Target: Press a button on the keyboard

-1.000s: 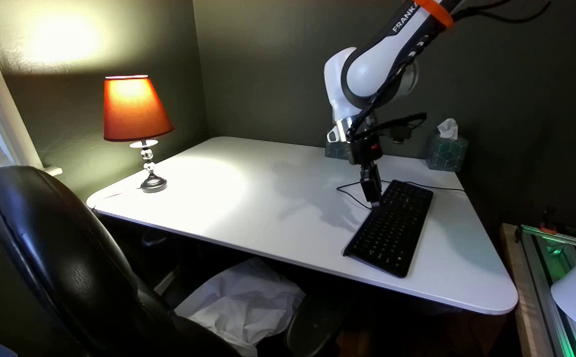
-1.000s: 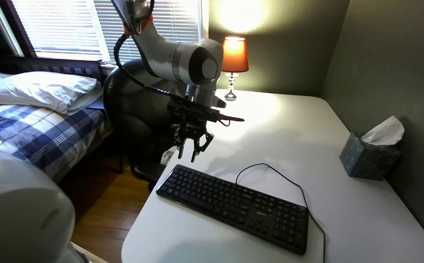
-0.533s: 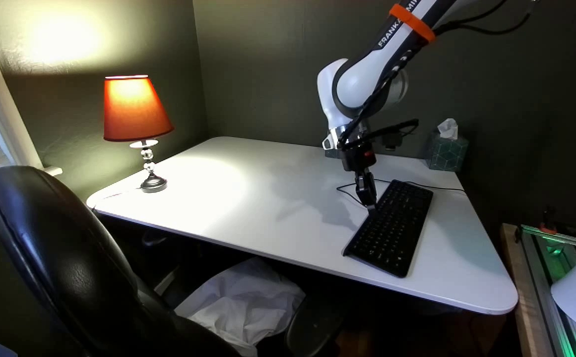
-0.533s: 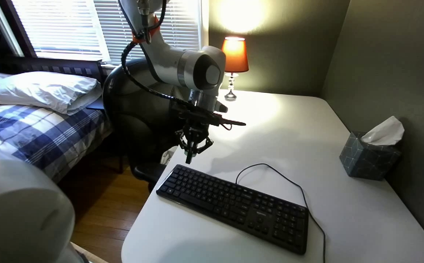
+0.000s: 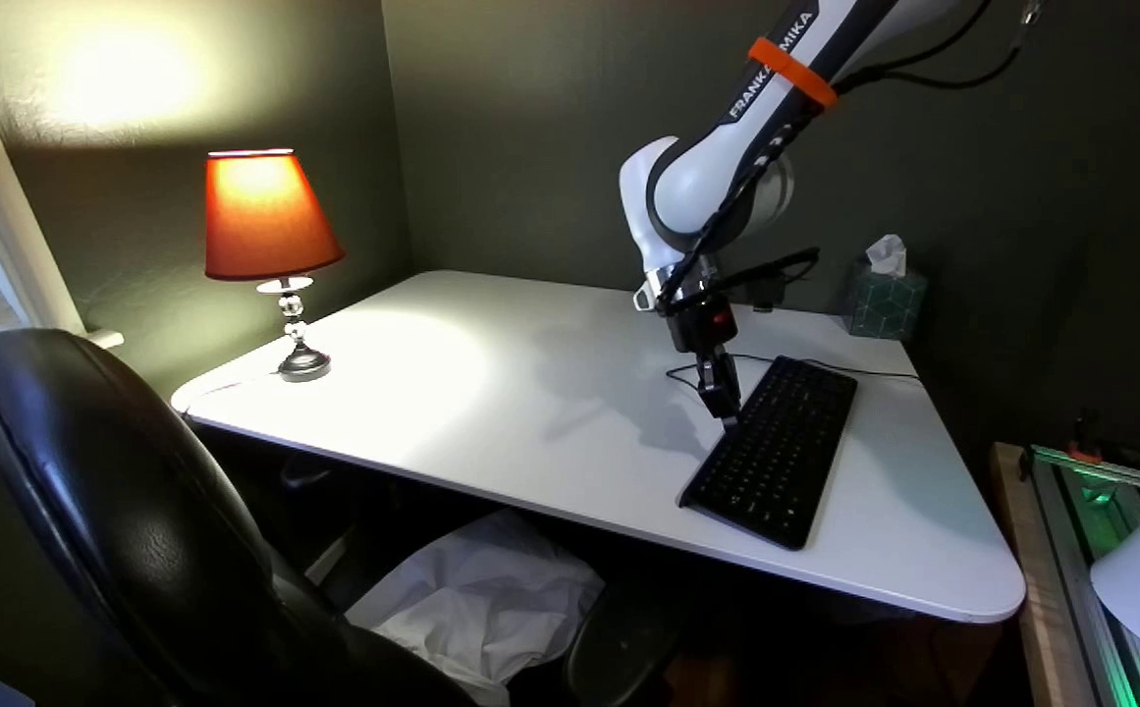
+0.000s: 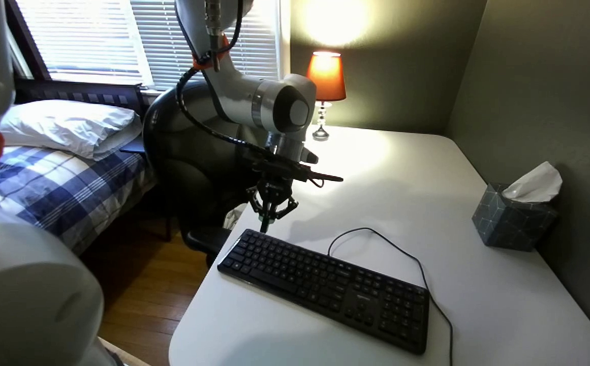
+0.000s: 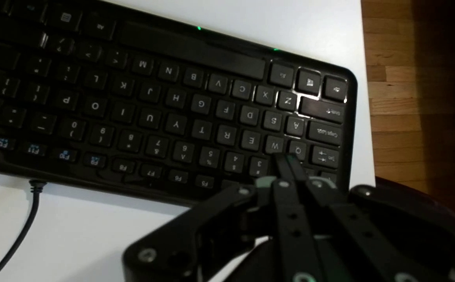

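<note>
The flat black keyboard (image 5: 786, 452) lies on the white table, and it also shows in an exterior view (image 6: 320, 287) from its numpad end. My gripper (image 5: 731, 424) points down above the keyboard's back edge; it also shows in an exterior view (image 6: 265, 226) by the end nearest the chair. In the wrist view my gripper (image 7: 287, 158) has its two fingertips together with nothing between them. There the keyboard (image 7: 176, 98) stands upside down, and the tips cover the number row beside the 3 key, by the W and Q keys. I cannot tell whether they touch a key.
The thin black cable (image 6: 401, 250) curves over the table (image 5: 550, 393) behind the keyboard. A tissue box (image 6: 513, 216) stands by the wall. An orange lamp (image 5: 270, 216) stands at a table corner. A black office chair (image 5: 128, 520) is close to the table edge.
The gripper's fingers have closed from open to together. The arm has come down, and the fingertips have moved lower, towards the keyboard. The keyboard has not moved.
</note>
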Action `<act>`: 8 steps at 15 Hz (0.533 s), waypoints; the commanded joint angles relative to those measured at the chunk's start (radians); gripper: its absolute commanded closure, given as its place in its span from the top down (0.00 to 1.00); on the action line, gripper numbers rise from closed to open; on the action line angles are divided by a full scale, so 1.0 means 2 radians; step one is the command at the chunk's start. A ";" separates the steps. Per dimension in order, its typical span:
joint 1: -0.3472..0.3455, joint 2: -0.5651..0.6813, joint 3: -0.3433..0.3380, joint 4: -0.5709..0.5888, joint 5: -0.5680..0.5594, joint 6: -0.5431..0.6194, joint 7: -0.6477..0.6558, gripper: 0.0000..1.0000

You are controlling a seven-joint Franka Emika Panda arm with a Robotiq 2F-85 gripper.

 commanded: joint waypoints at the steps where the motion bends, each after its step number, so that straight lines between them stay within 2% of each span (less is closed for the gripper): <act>1: -0.004 0.024 0.005 0.017 -0.006 -0.004 0.009 0.00; 8: -0.005 0.045 0.006 0.031 -0.006 -0.004 0.016 0.00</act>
